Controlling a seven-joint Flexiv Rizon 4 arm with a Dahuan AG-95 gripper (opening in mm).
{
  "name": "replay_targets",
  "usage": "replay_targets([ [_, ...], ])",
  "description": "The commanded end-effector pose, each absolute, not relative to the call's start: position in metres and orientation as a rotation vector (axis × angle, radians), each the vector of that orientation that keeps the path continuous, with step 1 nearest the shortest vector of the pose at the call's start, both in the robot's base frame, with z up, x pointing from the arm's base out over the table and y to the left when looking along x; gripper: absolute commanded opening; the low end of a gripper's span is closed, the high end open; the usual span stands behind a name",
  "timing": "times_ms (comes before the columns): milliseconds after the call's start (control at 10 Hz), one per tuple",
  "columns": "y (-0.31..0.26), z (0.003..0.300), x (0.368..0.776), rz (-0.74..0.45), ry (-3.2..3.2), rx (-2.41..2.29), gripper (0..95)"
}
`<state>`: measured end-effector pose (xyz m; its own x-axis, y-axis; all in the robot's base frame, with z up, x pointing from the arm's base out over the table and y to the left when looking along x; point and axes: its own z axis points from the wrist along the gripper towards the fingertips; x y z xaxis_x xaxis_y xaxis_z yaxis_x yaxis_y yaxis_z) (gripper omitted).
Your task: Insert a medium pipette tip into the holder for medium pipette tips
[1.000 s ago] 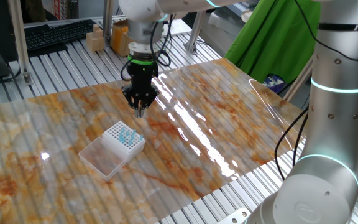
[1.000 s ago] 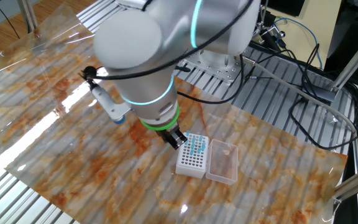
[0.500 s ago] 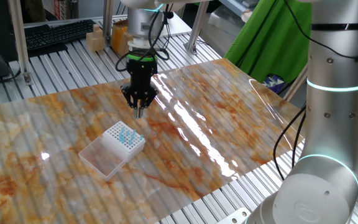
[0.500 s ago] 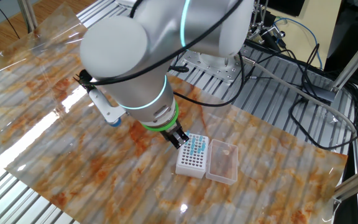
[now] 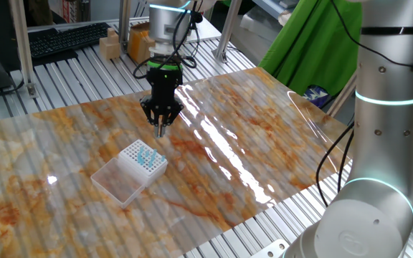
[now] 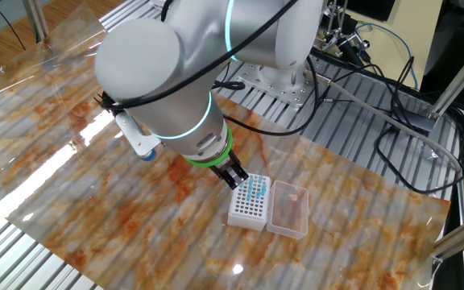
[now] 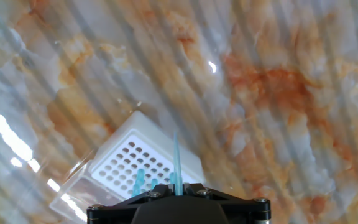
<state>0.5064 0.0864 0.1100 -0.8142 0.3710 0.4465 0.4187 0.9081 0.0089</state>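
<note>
The arm has swung a little since a second ago, yet the claw [image 5: 161, 127] has barely shifted: it hangs above the counter [image 5: 278, 136], up and to the far side of the holder [image 5: 143, 159], not yet over its grid. So the approach looks unfinished; a sideways move toward the holder should come before any descent. The counter around the holder is bare, with edges well away. The holder's clear lid [image 6: 288, 208] lies open just beside it. The claw is closed on the tip [image 7: 175, 155], which points downward beyond the holder's far edge.
</note>
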Motion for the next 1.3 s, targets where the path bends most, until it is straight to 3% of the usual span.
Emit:
replay_targets([
  [100,0.088,0.111,0.505,-0.175,-2.602,-0.586,0.0],
  [1300,0.102,0.126,0.495,-0.219,-2.538,-0.646,0.0],
])
